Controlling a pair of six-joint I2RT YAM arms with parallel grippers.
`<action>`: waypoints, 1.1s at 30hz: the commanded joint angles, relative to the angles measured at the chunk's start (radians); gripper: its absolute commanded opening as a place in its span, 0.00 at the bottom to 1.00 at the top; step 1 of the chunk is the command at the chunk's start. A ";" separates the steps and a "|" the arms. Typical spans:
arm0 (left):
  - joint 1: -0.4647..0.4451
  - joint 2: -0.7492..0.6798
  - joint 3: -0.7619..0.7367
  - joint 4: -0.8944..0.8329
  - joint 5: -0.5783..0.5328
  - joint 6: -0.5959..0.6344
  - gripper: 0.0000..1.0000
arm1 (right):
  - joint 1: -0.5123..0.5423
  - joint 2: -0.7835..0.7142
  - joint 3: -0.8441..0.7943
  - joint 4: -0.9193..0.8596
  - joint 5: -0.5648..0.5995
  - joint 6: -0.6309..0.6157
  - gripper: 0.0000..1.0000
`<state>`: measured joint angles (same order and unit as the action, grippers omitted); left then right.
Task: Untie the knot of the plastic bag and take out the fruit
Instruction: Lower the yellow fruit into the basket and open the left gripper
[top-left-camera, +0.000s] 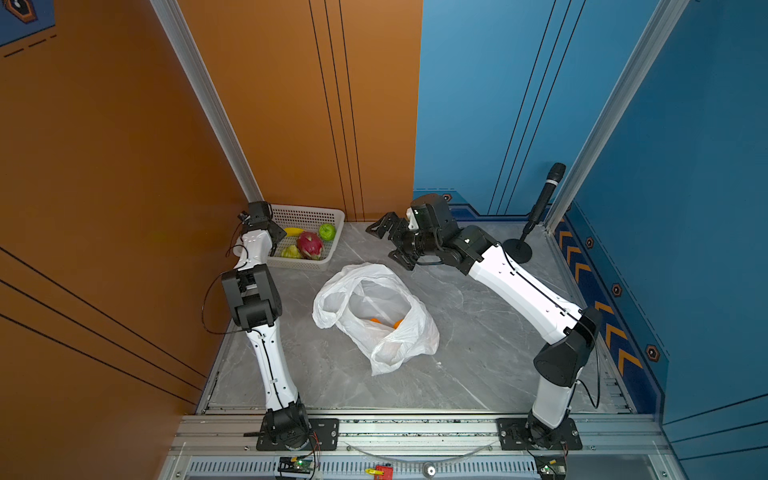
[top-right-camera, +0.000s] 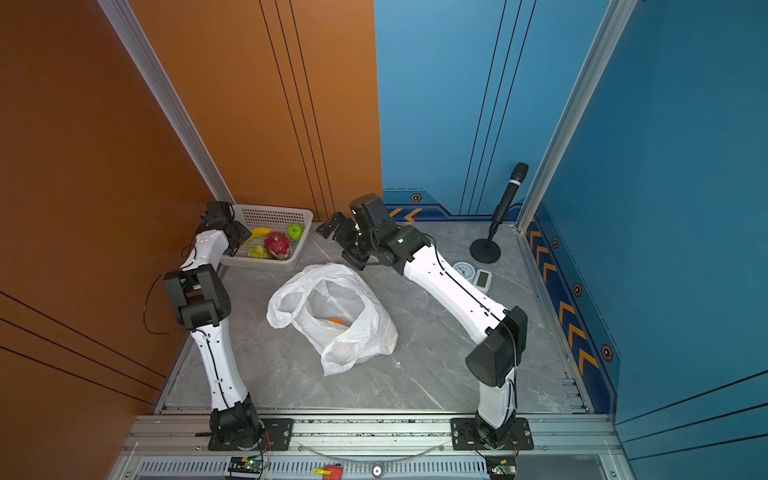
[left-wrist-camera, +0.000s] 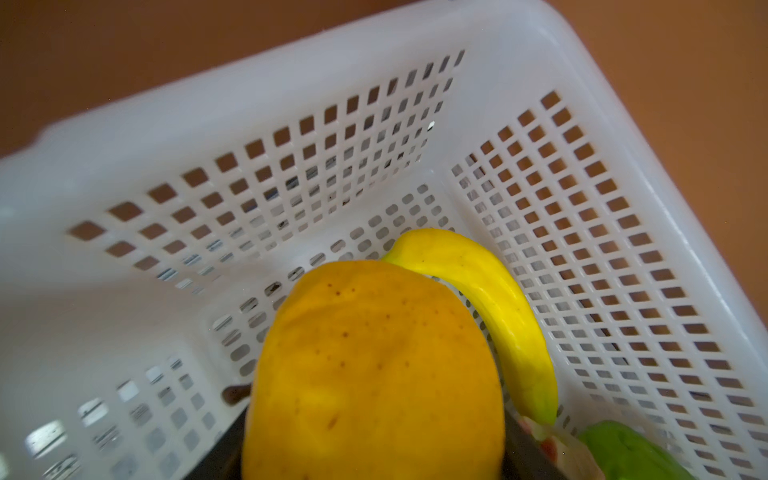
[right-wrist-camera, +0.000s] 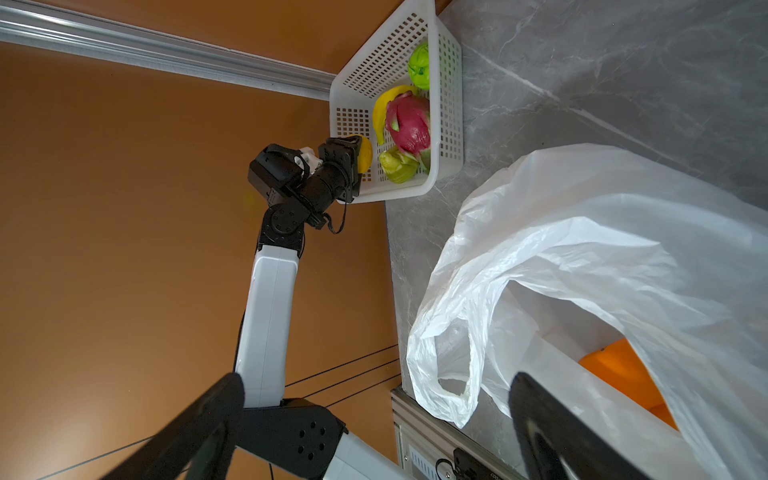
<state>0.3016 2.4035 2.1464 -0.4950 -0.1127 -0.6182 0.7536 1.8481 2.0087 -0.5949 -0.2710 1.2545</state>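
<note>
The yellow fruit (left-wrist-camera: 374, 374) is squeezed in the left gripper (right-wrist-camera: 356, 160), over the white basket (top-left-camera: 299, 263), just beside the banana (left-wrist-camera: 490, 291). The plastic bag (top-left-camera: 399, 345) lies open at 5 o'clock from the basket, with orange fruit (right-wrist-camera: 619, 365) inside. The right gripper (top-left-camera: 387, 246) hangs wide open and empty at 12 o'clock from the bag, close to its rim

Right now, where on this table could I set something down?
Bare marble lies along the near edge, between plastic bag and front rail, and right of the bag under the right arm. Crowded: the far-left corner with the mesh basket, the far right with microphone stand and clock.
</note>
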 joint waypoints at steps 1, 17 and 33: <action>0.012 0.075 0.075 -0.092 0.085 0.009 0.42 | 0.011 0.011 0.041 -0.028 -0.006 0.015 1.00; 0.039 0.084 0.097 -0.062 0.169 0.013 0.73 | 0.108 0.115 0.195 -0.085 0.129 0.043 1.00; 0.042 -0.100 -0.004 -0.063 0.157 0.028 0.85 | 0.138 0.055 0.180 -0.126 0.159 -0.027 1.00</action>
<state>0.3359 2.3642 2.1632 -0.5461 0.0422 -0.6037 0.8791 1.9598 2.1788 -0.6785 -0.1486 1.2675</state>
